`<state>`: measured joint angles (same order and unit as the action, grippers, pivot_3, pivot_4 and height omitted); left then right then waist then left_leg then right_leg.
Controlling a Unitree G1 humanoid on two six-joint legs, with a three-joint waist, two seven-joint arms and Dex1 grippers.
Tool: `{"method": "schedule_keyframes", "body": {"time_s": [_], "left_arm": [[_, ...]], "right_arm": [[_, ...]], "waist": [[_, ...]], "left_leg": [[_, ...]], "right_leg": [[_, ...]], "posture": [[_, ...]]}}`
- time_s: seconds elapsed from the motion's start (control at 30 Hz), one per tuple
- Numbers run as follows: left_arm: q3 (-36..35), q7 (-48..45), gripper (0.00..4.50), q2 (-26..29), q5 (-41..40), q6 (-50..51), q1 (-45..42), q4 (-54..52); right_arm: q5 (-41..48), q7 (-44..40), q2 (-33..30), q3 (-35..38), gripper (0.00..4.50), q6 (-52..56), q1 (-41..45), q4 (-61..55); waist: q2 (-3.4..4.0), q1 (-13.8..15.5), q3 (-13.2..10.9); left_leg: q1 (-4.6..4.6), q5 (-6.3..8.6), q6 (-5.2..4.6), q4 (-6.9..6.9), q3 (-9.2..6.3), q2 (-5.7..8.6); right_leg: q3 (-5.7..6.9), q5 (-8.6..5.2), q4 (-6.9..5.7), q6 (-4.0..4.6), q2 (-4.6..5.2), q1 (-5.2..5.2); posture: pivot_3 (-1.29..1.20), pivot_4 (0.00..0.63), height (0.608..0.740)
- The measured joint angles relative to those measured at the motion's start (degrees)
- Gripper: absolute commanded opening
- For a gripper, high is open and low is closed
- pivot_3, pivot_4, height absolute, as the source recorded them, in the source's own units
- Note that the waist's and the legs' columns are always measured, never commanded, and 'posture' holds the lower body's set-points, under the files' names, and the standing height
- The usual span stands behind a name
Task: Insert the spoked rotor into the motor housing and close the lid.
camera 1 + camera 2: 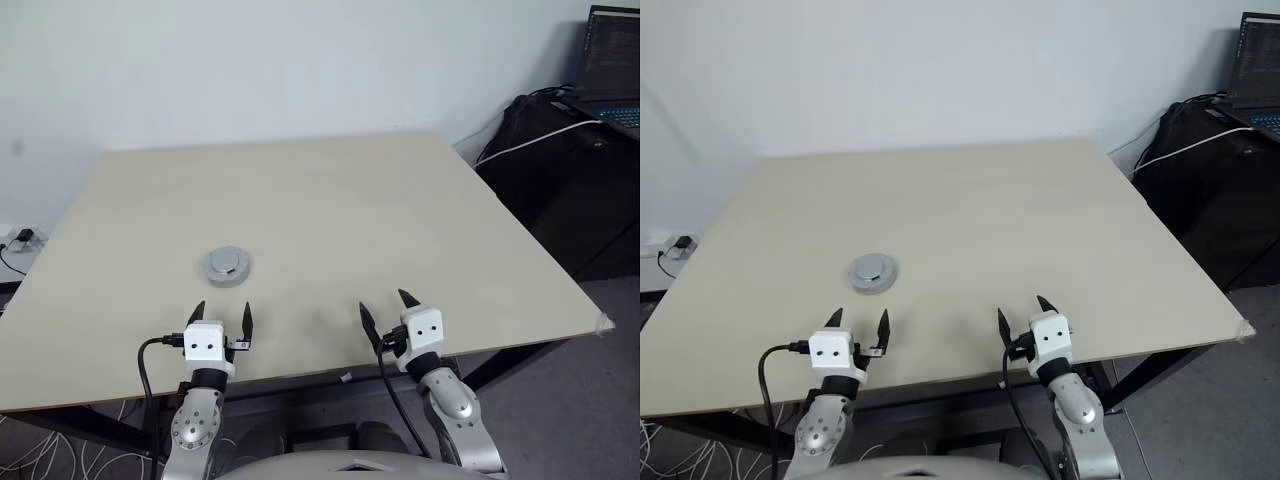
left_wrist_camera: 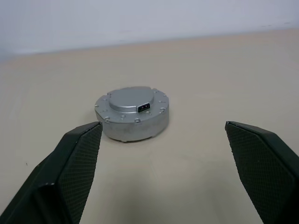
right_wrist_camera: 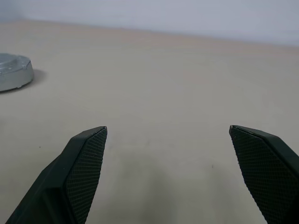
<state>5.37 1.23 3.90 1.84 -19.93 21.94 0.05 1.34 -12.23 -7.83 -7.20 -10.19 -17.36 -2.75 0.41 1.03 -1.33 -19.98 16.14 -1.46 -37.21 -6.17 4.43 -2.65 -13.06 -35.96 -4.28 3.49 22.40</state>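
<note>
beige table (image 1: 330, 210) bore the closed motor housing (image 1: 229, 265), lid (image 2: 131, 99) seated, at 12 o'clock of the wide, empty left gripper (image 1: 221, 319); right gripper (image 1: 385, 309) wide, empty; best kept clear.

Lid (image 2: 132, 103): silver-grey metal, looking matt and finely grained, smooth across its raised top. Motor housing (image 2: 135, 125) beneath it: the same dull cast-looking metal around the side wall. Desk (image 1: 350, 210): pale beige top, showing smooth and matt, like laminate. Left gripper (image 1: 222, 318) and right gripper (image 1: 384, 309): black jaws wearing fine cross-hatched, rubbery-looking faces; white bodies appearing as smooth plastic.
</note>
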Motion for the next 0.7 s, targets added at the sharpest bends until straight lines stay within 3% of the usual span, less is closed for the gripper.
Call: {"method": "schedule_keyframes", "body": {"time_s": [0.7], "left_arm": [[-1.52, -2.45, 4.46, -2.55, -1.13, 0.73, 0.20, 0.65]], "right_arm": [[-1.82, 5.05, 3.53, 0.06, 4.50, 4.61, -3.03, -7.21]], "waist": [[0.09, 0.04, -0.07]], "left_leg": [[-0.02, 0.01, -0.02, 0.00, -0.02, 0.01]], "right_leg": [[0.03, -0.03, 0.00, -0.03, 0.00, 0.00]], "posture": [[0.00, 0.000, 0.740]]}}
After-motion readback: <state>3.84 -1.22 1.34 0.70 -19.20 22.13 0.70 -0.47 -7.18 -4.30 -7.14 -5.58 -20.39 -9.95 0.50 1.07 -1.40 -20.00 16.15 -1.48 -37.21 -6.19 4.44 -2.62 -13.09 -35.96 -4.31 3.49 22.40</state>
